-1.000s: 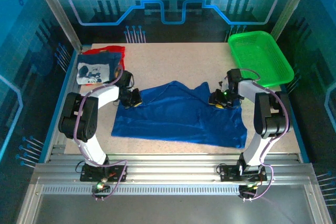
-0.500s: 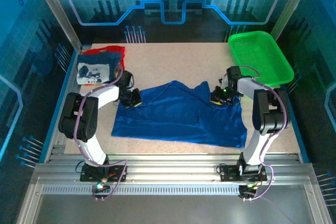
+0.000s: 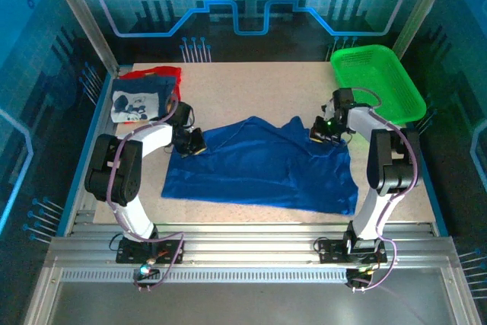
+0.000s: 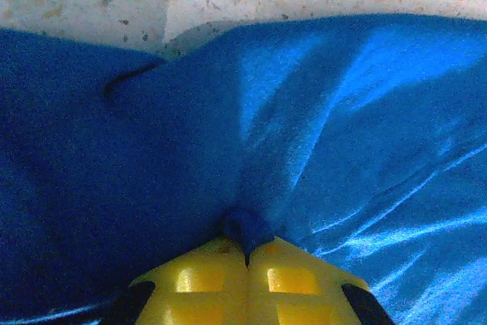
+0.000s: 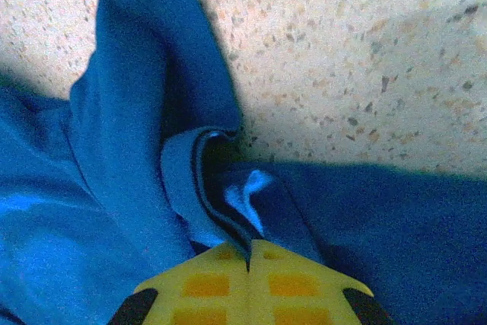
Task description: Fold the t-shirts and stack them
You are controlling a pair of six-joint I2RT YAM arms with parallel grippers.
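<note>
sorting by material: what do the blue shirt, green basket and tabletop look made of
blue t-shirt: soft knit cloth, slight sheen; it creases and bunches.
green basket: likely glossy plastic; rigid mesh walls.
tabletop: matte speckled surface, perhaps stone-look laminate.

- Red t-shirt [image 3: 157,73], far left corner of the table [image 3: 251,85]: largely covered by the mouse t-shirt [image 3: 137,104]; a far strip shows.
- Mouse t-shirt: print detail too small to make out.
- Royal blue t-shirt [image 4: 327,104], left wrist view: cut off at the left, right and lower edges; the nipped fold disappears between the closed tips of the left gripper [image 4: 247,253].
- Right wrist view: the same shirt is cut off at all four edges; the collar seam disappears into the closed right gripper [image 5: 249,253].
</note>
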